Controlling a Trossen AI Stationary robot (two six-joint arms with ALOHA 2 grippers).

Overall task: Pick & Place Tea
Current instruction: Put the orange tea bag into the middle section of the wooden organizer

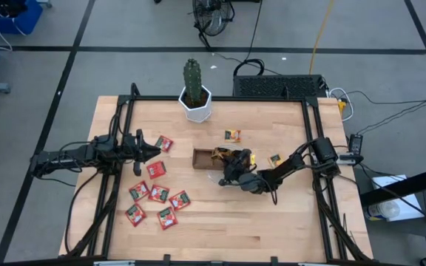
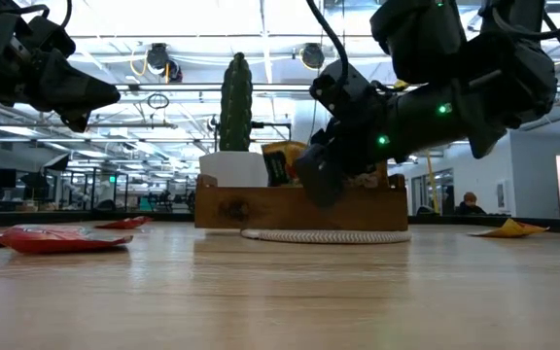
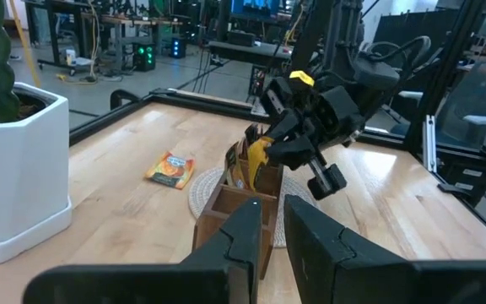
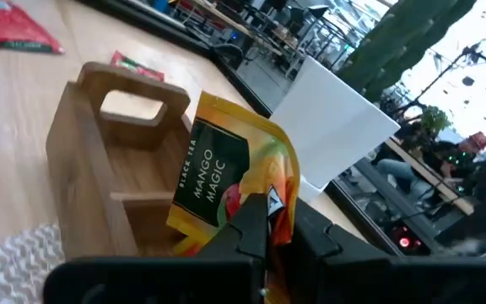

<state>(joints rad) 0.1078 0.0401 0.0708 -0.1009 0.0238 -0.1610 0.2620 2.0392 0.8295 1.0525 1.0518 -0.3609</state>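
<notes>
Right gripper (image 4: 268, 221) is pinched shut on an orange-yellow tea sachet (image 4: 226, 181), holding it upright over the brown wooden tray (image 4: 99, 152) near the table's middle, seemingly so it slides edge-first into a compartment, while red sachets (image 1: 157, 193) wait toward the left edge.

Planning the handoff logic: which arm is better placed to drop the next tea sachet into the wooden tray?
Right. The right gripper is shut on an orange-yellow sachet directly over the wooden tray. The left gripper hovers near the red sachets, away from the tray, holding nothing visible.
</notes>
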